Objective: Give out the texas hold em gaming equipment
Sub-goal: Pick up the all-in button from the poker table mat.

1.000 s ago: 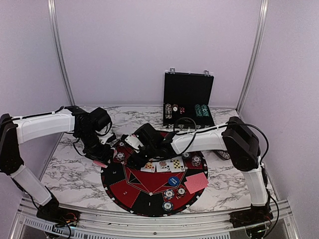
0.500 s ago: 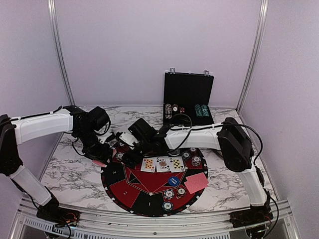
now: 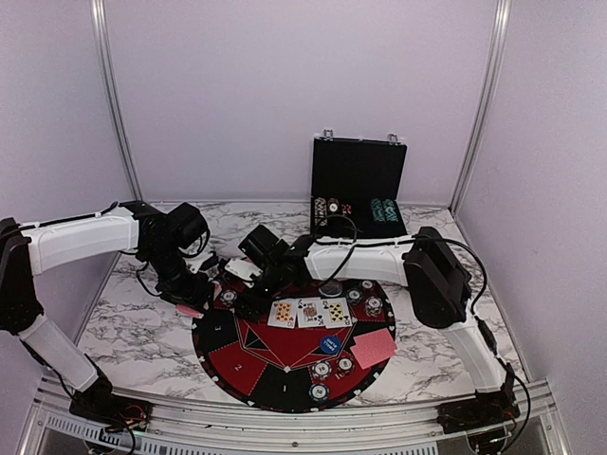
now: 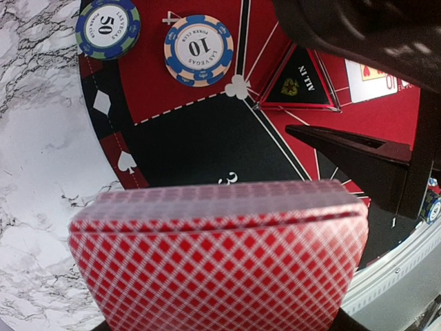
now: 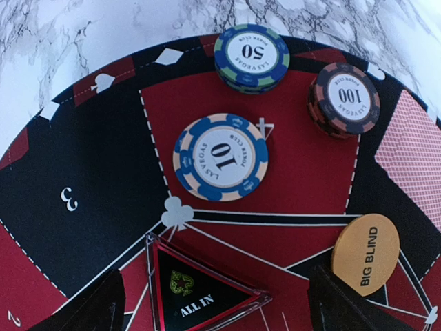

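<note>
Right arm has swung further left and back across the mat since a second ago, with the elbow tucked in. Left arm hasn't shifted.

- Table [image 3: 133, 332]: flat marble print, just the base.
- Round mat [image 3: 256, 365]: red and black wedges with numbered seats and white suit marks on the rim. It reads as the layout, one wedge per player's share.
- Black case [image 3: 358, 175]: at the back, lid up, chip rows inside. Probably the supply; right behind the mat.
- Left gripper [image 3: 188, 301]: clenched on the deck of red-backed cards [image 4: 220, 269], just off the mat's left edge. The deck is a thick block with a diamond-lattice back and slightly uneven edges. My guess is it's parked there so single cards can be dealt off.
- Right gripper [image 5: 215, 303]: jaws wide, nothing between them, hovering over the ALL IN triangle [image 5: 207, 286]. Triangle is glossy black with a red rim; looks like a separate plaque, can't confirm.
- Three face-up cards [image 3: 310, 313]: in a row mid-mat, likely the community cards.
- Face-down red card [image 3: 373, 347]: on the near-right wedge, thin and flat.
- Far-left wedge: 50 chip stack [image 5: 251, 58], 100 chip [image 5: 344, 98] and 10 chip [image 5: 220, 157], all apart. Thick discs with striped edges and printed labels.
- BIG BLIND disc [image 5: 365, 254]: smooth orange, in the next wedge over.
</note>
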Tool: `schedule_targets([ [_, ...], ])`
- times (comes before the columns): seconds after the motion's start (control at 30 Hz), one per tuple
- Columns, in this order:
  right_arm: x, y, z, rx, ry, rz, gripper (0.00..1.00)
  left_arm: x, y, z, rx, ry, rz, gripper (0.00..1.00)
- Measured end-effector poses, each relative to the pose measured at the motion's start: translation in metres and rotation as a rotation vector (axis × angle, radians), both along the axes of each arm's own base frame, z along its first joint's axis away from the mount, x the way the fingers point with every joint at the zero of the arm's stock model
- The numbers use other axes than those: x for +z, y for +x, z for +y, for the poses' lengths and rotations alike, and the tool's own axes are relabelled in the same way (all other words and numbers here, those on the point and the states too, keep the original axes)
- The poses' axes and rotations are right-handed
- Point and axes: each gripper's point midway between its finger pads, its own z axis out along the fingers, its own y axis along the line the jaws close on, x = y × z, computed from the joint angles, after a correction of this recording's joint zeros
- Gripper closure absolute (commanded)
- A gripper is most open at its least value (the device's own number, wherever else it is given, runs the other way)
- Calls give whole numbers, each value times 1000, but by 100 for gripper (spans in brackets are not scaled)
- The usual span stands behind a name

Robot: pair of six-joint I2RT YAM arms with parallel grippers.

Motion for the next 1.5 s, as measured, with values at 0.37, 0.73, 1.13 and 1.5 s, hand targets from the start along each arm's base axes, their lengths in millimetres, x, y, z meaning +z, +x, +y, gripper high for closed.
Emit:
schedule_targets([
  [0.37, -12, -3, -5, -2, -50, 33, 14, 0, 0, 0, 0, 0, 1, 51],
  [0.73, -16, -8, -5, 0, -51, 60, 23, 0, 0, 0, -1, -1, 0, 51],
  [1.13, -17, -7, -5, -14, -44, 70, 36, 0, 0, 0, -4, -1, 0, 51],
  [1.5, -17, -8, -4, -15, -47, 66, 34, 0, 0, 0, -4, -3, 1, 51],
])
